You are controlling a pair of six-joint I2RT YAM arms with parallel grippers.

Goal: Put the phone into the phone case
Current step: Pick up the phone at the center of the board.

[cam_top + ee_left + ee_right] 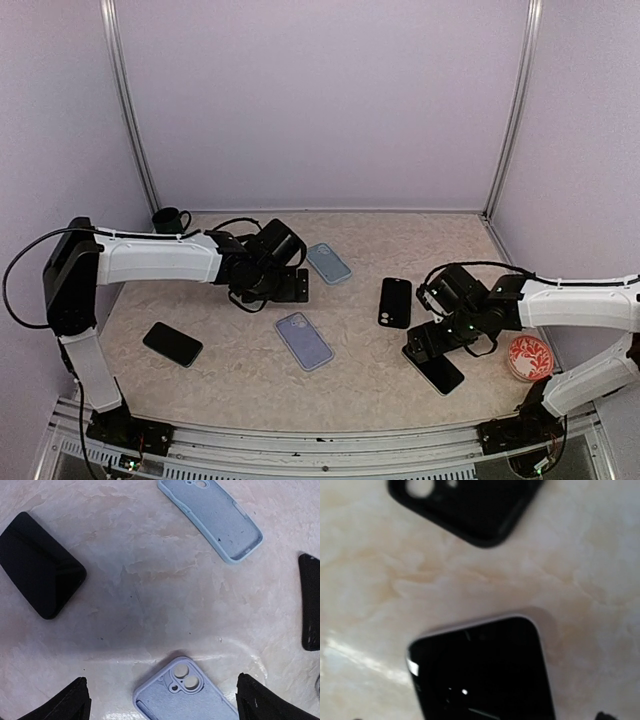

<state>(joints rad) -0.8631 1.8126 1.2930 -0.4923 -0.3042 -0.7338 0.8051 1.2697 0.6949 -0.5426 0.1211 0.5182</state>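
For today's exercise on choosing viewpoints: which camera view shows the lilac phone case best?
The top external view: the lilac phone case lies whole there, with nothing covering it. The left wrist view shows only its camera-cutout end, close up and cut off by the bottom edge of the picture. The right wrist view does not show it.

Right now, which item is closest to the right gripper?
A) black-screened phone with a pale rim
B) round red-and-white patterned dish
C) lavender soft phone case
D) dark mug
A: the right wrist view shows the black-screened phone with a pale rim at its bottom centre, and the top view shows it lying at the fingertips of the right gripper, nearer than the black phone case.
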